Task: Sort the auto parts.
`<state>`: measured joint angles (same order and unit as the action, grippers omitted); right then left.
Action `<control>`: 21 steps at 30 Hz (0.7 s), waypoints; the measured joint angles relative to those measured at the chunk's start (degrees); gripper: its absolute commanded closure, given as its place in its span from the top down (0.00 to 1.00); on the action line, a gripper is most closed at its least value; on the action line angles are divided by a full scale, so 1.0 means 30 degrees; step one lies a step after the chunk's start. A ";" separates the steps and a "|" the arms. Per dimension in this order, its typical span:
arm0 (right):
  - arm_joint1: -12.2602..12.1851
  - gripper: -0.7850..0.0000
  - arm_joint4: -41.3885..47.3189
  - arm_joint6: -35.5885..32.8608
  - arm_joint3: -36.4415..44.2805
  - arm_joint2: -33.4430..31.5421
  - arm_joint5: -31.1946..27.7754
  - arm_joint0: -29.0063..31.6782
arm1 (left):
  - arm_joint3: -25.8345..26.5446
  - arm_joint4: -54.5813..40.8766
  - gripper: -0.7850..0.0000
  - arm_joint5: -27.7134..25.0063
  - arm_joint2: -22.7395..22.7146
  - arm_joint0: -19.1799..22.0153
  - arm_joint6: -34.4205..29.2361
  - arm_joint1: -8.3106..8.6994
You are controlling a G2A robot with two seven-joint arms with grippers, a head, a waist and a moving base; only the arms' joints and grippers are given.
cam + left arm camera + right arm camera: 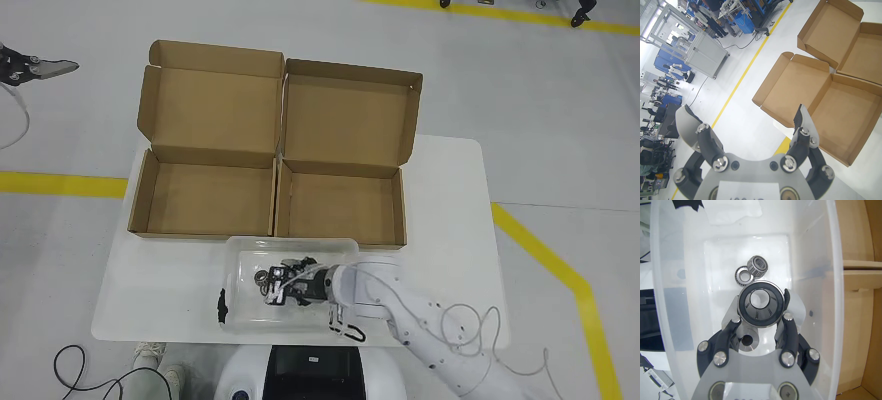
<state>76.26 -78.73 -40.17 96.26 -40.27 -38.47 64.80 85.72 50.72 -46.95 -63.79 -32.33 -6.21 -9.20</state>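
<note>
Inside the clear plastic bin (245, 250) (831, 279) my right gripper (761, 306) (290, 283) is shut on a large black-rimmed linear bearing (761, 305), held upright with its bore facing the wrist camera. Two small tapered roller bearings (757, 266) (743, 275) lie on the bin floor just beyond it, touching each other. A metal cylinder part (748, 339) sits under the gripper. My left gripper (742, 117) (45, 68) hangs open and empty off the table, over the floor at the far left. Two open cardboard boxes (205, 195) (340, 205) stand behind the bin.
A black scrap of tape (222, 305) is stuck to the left side of the bin. The box lids (215, 100) stand open toward the back. A yellow floor line (60, 184) runs beside the table. Bare table shows to the right of the boxes.
</note>
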 measured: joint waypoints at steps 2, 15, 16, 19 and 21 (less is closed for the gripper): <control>-0.0083 0.00 0.0046 0.0717 0.0258 -0.0267 -0.0044 0.0161 | 0.0000 0.0000 1.00 0.0000 0.0000 0.0000 0.0000 0.0000; -0.0398 0.00 0.1498 0.5957 0.1118 -0.1712 -0.0775 0.0556 | 0.0000 0.0000 1.00 0.0000 0.0000 0.0000 0.0000 0.0000; -0.0406 0.00 0.1692 0.6264 0.1204 -0.1835 -0.0786 0.0527 | 0.0000 0.0000 1.00 0.0000 0.0000 0.0000 0.0000 0.0000; -0.0439 0.00 0.2369 0.7173 0.1689 -0.2242 -0.0892 0.0438 | 0.0000 0.0000 1.00 0.0000 0.0000 0.0000 0.0000 0.0000; -0.0476 0.00 0.2507 0.7215 0.2211 -0.2484 -0.0970 0.0274 | 0.0000 0.0000 1.00 0.0000 0.0000 0.0000 0.0000 0.0000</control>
<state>74.83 -71.21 -18.53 102.89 -47.73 -41.38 65.62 85.72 50.72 -46.95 -63.79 -32.33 -6.21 -9.20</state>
